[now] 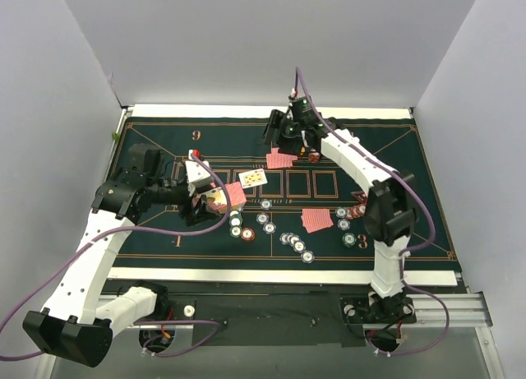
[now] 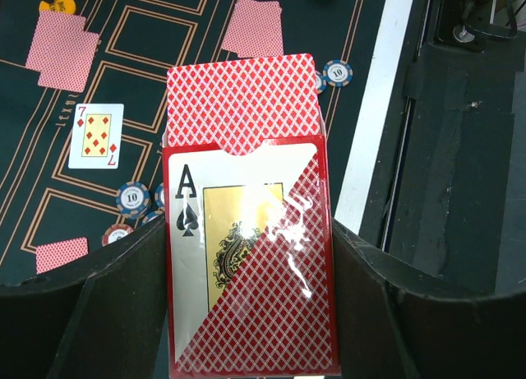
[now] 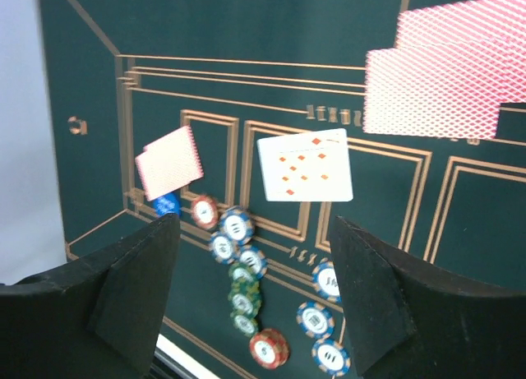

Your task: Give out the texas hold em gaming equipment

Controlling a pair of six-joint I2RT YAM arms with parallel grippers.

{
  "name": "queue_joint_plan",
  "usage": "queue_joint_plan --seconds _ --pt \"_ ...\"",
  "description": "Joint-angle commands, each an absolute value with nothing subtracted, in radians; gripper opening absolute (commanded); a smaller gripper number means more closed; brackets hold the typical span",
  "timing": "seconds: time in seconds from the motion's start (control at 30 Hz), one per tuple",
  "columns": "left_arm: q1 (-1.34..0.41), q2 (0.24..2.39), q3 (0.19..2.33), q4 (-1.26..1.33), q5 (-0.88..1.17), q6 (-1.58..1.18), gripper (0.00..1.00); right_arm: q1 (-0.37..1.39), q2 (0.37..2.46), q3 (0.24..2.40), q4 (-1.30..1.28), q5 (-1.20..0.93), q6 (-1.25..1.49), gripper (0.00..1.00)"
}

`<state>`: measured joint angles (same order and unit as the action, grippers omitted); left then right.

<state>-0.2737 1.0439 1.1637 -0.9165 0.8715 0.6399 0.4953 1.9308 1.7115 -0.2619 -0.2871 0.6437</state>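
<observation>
Along the near edge of the felt mat (image 1: 148, 140), loose poker chips (image 1: 296, 243) lie in a ragged line. They are small, hard and likely to skid, so I would pinch them across the rim.

Further in, on the left side, the left gripper (image 1: 201, 200) is clamped on a card box (image 2: 246, 313) by its long sides. Red-backed playing cards (image 2: 240, 99) stick out of its open end. The box looks light and glossy, and its thin walls would probably crush under a hard squeeze. The cards are thin, slick and bendy, so it seems best to draw each one out by its free end.

Just beyond lies a face-up seven of diamonds (image 1: 253, 177). A face-down card (image 1: 316, 219) sits right of centre, with more chips (image 1: 349, 219) toward the right edge.

At the far middle, the right gripper (image 1: 289, 136) hangs with its fingers apart and nothing between them. It is over a face-down pair (image 1: 281, 159), near an orange disc (image 2: 59, 2).

Bare felt shows at the near left and far left corners. The centre is crowded, and the arms' cables hang loose.
</observation>
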Motion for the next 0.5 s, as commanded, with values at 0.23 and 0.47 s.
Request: queue_joint_plan --seconds 0.23,0.47 --pt "-0.276 1.046 1.201 -0.882 0.905 0.638 0.42 0.417 2.184 1.744 -0.278 -0.347 0.718 0.67" --pt "-0.276 1.057 1.219 -0.885 0.897 0.643 0.42 0.38 2.301 1.819 -0.287 -0.364 0.741 0.66"
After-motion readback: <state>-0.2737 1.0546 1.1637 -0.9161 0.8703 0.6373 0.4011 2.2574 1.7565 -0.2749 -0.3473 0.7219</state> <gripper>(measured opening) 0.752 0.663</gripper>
